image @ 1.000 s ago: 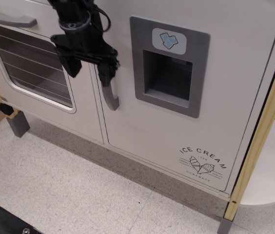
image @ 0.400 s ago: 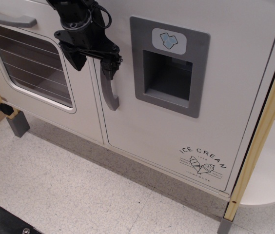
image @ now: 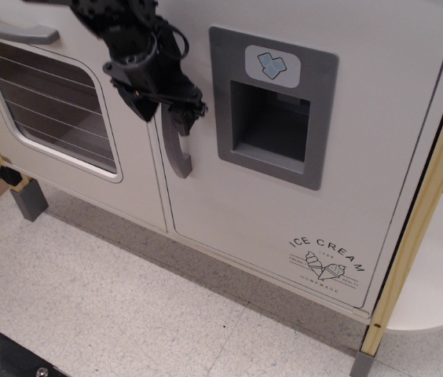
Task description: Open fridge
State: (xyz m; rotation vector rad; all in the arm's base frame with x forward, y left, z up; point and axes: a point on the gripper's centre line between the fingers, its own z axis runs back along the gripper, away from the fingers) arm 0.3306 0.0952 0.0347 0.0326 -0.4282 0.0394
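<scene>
The fridge door is white, with a grey recessed dispenser panel and an "ICE CREAM" logo. It sits flush in its frame. Its grey vertical bar handle runs along the door's left edge. My black gripper comes down from the upper left, tilted, with its jaws apart. One finger is just right of the upper part of the handle. The other finger hangs left of the handle, over the seam between the two doors.
The smaller oven door with a wire-rack window and a horizontal grey handle is directly left of the fridge. A wooden post edges the cabinet on the right. A speckled floor lies below.
My gripper has shifted right and rotated, so its left finger has swung closer to the handle. The fridge door has not moved.
</scene>
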